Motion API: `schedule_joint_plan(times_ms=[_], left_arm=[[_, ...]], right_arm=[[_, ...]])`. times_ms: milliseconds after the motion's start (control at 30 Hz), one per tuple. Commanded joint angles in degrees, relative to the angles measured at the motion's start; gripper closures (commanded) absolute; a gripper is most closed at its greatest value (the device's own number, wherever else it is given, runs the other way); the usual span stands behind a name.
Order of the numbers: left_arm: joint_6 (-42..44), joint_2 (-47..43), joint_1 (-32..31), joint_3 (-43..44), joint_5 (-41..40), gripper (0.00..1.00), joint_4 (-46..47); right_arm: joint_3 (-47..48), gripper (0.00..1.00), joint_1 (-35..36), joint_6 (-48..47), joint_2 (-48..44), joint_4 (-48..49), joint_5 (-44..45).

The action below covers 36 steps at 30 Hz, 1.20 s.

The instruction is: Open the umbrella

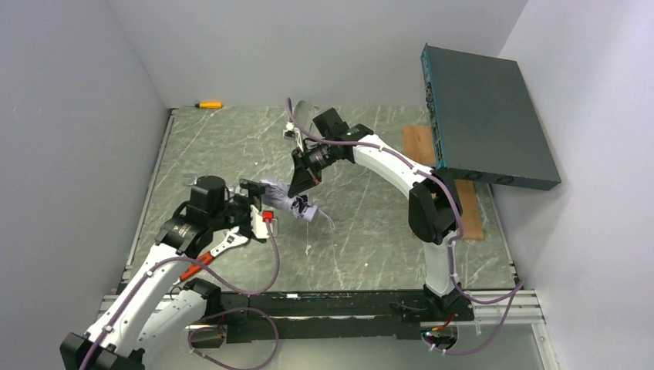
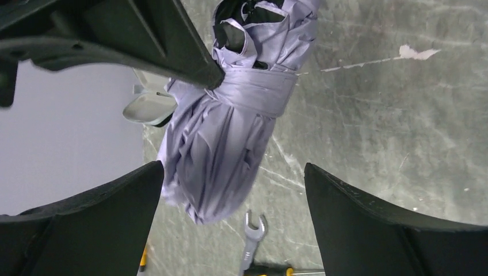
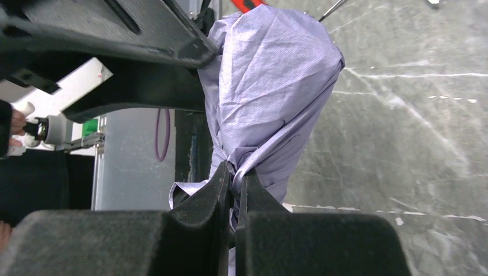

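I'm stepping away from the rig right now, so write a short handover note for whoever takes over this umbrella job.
Grippers: the left pincer is open, its fingers on either side of the umbrella without gripping it. The right pincer is shut on a pinch of the fabric and holds the bundle.
Position: the umbrella hangs between the two arms and looks lifted off the table.
Done: the umbrella is picked up and held.
Left: the strap is wrapped round the folded canopy. It probably has to come off first, then the canopy can be opened.
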Motion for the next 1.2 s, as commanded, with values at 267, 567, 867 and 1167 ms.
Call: schedule_joint_plan(times_ms=[267, 567, 867, 1167], left_arm=[[9.68, 4.49, -13.19, -6.87, -22.34, 0.12, 14.55], [0.34, 7.27, -13.27, -6.52, -25.79, 0.66, 18.56], [-21.65, 11.35, 2.71, 5.69, 9.35, 1.0, 0.79], [-17.19, 19.15, 9.95, 16.31, 29.55, 1.0, -12.79]], right_arm=[[10.51, 1.0, 1.69, -12.32, 0.38, -14.82, -5.89], [21.59, 1.0, 1.85, -20.95, 5.97, -25.91, -5.89], [9.54, 0.05, -9.73, 3.88, -8.22, 8.16, -3.03], [-12.35, 0.2, -9.83, -27.62, -31.23, 5.99, 5.66]])
